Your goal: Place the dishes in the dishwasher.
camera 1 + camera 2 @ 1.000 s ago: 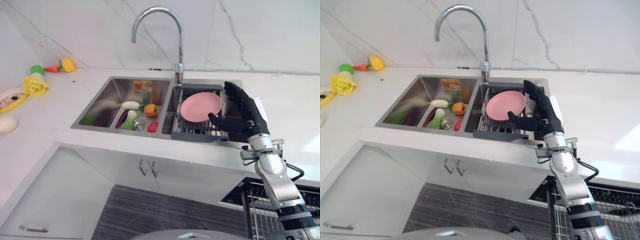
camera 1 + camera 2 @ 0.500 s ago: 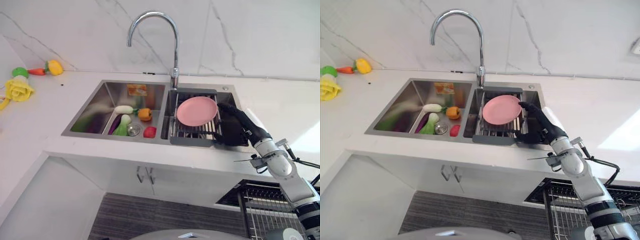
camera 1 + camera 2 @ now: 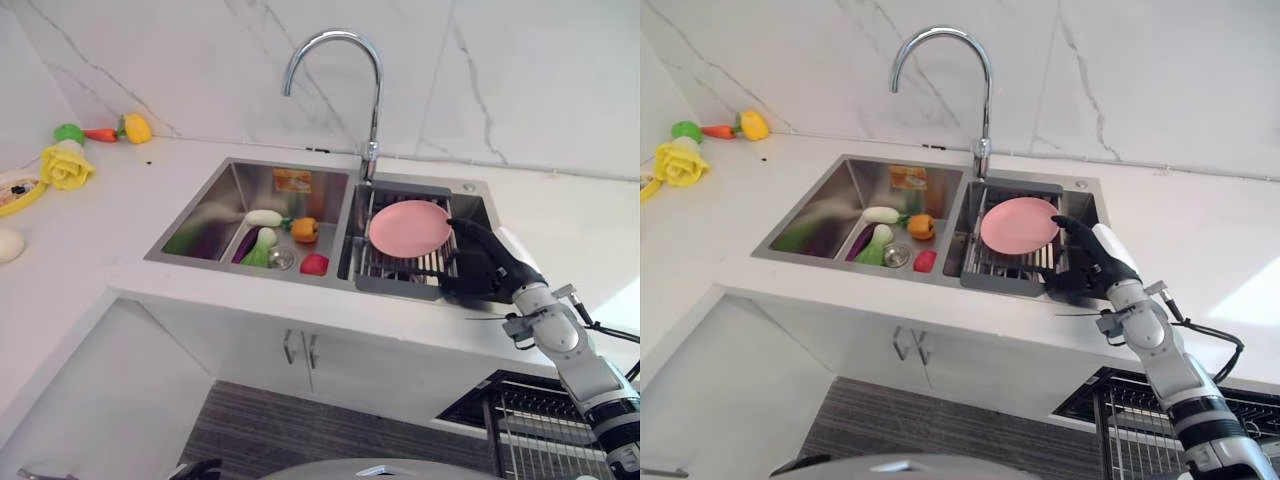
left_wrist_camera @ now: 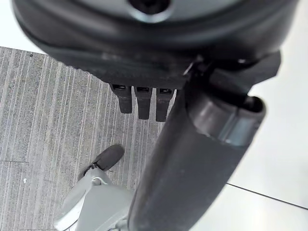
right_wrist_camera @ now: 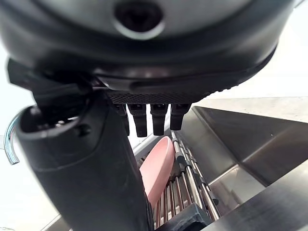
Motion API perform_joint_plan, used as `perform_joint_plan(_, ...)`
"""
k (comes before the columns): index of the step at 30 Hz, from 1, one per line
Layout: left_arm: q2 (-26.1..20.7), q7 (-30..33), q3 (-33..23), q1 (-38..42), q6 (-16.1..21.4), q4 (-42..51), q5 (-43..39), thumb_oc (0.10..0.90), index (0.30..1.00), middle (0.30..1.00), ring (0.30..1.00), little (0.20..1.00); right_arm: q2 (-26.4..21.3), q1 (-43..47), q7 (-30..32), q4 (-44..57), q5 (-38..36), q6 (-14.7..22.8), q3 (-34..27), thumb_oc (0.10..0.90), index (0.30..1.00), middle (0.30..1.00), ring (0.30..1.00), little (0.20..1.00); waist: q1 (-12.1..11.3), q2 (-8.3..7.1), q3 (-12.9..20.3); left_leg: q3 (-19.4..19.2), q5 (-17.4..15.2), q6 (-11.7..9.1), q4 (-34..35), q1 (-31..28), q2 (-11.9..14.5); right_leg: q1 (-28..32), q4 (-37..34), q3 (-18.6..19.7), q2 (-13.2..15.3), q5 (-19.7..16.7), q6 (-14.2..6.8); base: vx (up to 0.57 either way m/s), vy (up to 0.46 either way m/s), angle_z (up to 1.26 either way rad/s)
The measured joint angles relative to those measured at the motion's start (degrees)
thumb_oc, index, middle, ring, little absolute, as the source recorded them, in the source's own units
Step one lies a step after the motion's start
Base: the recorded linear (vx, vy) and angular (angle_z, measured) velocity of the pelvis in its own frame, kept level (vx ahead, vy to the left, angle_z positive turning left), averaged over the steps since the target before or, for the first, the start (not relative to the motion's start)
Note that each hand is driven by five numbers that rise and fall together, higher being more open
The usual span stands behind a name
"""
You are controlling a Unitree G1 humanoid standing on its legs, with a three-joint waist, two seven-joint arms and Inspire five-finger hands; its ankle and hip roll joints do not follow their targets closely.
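Flanking round pink plate (image 3: 409,228) (glossy): hand (image 3: 487,268)

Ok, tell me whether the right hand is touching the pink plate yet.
Cannot tell. In the left eye view the right hand overlaps the pink plate's right rim; the right wrist view shows straight fingers above the plate, with neither contact nor gap plain.

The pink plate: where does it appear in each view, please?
Left eye view: pink plate on the rack, right sink basin.
Right eye view: same place, beside the right hand.
Right wrist view: edge-on, past the fingers.
Left wrist view: floor instead.
Shared landmark: rack.
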State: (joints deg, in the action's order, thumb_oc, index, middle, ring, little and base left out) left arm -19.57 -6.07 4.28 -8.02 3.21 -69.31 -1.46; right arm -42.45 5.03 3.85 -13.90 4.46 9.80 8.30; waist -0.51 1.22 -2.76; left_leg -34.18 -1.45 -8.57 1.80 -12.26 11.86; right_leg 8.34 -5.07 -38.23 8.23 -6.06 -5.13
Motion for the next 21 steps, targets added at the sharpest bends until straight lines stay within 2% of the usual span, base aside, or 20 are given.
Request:
perform_joint_plan(4,-0.29,0.04,-0.10,-0.20,0.57,0.74,-0.01,0.800,0.900,0.900,0.900,0.900,0.04,0.12,2.80,-1.69,5.28,0.03,-0.02,0.800,0.900,0.900,0.900,0.900,-0.97,-0.66,0.10,0.75,-0.10,0.36,-0.06,0.49,-0.51,0.01,-0.02,-0.84,0.51,-0.11,-0.18,0.01,0.016,0.09)
perform_joint_plan(12,-0.23,0.75,-0.14,-0.76,1.34,2.82,0.07,0.800,0.900,0.900,0.900,0.900,-0.13,0.35,5.74,-2.52,14.25,0.05,-0.06,0.800,0.900,0.900,0.900,0.900,-2.34,-0.93,0.08,2.56,0.01,0.64,-0.09,1.36,-0.97,0.11,-0.02,-2.46,0.83,-0.43,-0.63,0.02,0.009,0.12)
perform_joint_plan(21,-0.23,1.09,0.00,-0.78,1.73,3.92,2.09,0.800,0.900,0.900,0.900,0.900,-0.28,0.53,8.02,-4.03,20.34,0.03,-0.05,0.800,0.900,0.900,0.900,0.900,-2.39,-1.12,-0.05,3.14,-0.25,1.07,0.03,1.34,-1.56,0.47,-0.08,-2.92,1.40,-0.69,-1.04,0.01,0.000,0.04)
